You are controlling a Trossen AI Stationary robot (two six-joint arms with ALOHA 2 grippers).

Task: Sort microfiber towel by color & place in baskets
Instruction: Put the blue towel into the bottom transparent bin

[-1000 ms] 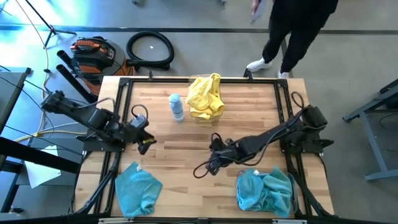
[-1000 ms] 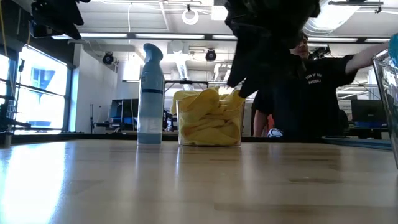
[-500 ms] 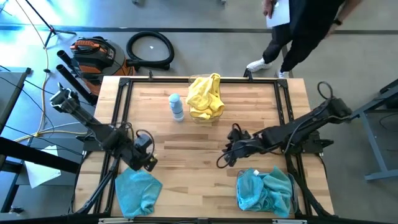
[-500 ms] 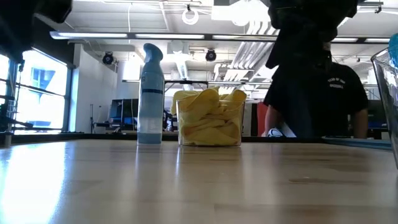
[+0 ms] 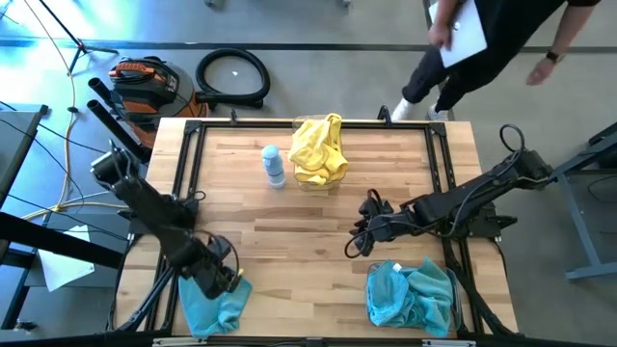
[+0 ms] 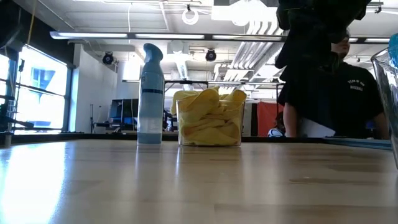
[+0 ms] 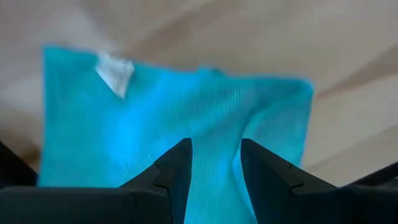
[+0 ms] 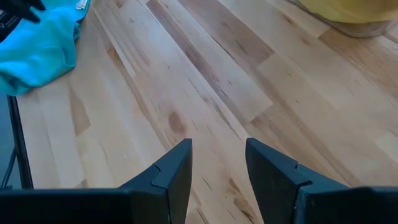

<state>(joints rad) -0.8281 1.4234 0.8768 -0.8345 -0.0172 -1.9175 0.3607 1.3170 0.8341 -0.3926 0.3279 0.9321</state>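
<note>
Left hand (image 5: 224, 280) sits over the loose teal towel (image 5: 214, 297) at the worktop's (image 5: 289, 222) near-left corner; the wrist view shows fingers (image 7: 177, 171) spread, likely not touching. Yellow towels (image 6: 209, 118) fill the far basket (image 5: 319, 154). Right hand (image 5: 359, 239) hovers mid-worktop, spread, empty.

L hand (image 5: 227, 282) low at near-left corner, fingers apart; R hand (image 5: 359, 243) mid-table (fingers apart too).
</note>
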